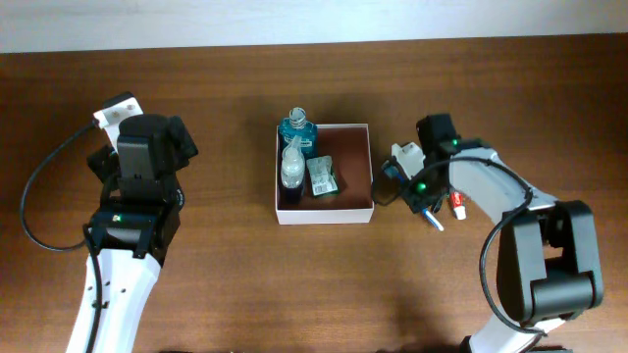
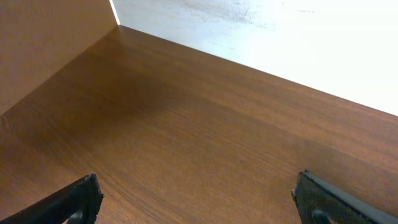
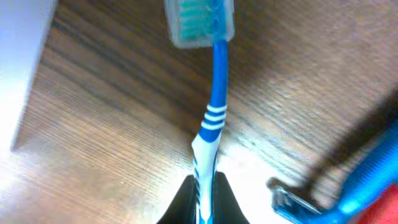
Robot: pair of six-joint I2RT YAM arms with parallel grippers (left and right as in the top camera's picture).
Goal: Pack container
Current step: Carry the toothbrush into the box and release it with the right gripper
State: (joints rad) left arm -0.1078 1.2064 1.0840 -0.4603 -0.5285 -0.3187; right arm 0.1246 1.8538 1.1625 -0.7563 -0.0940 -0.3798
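The container (image 1: 324,217), a white square box with a pinkish-brown inside, stands at the table's middle. My right gripper (image 1: 392,190) hangs just off its right wall and is shut on the handle of a blue-and-white toothbrush (image 3: 214,106). The brush's capped head (image 3: 199,22) points away from the black fingers (image 3: 186,202) over the wood. From above, the gripper hides part of the toothbrush. Part of the box's white wall (image 3: 18,62) fills the left edge of the right wrist view. My left gripper (image 1: 130,120) stands open far to the left (image 2: 196,194), over bare wood.
Inside the box are a blue bottle (image 1: 296,127), a clear bottle (image 1: 291,169) and a green-and-white packet (image 1: 322,176). Right of my right gripper lie a blue-and-white item (image 1: 432,218) and a white-capped red tube (image 1: 458,204). A blue object (image 3: 367,180) lies beside the toothbrush handle.
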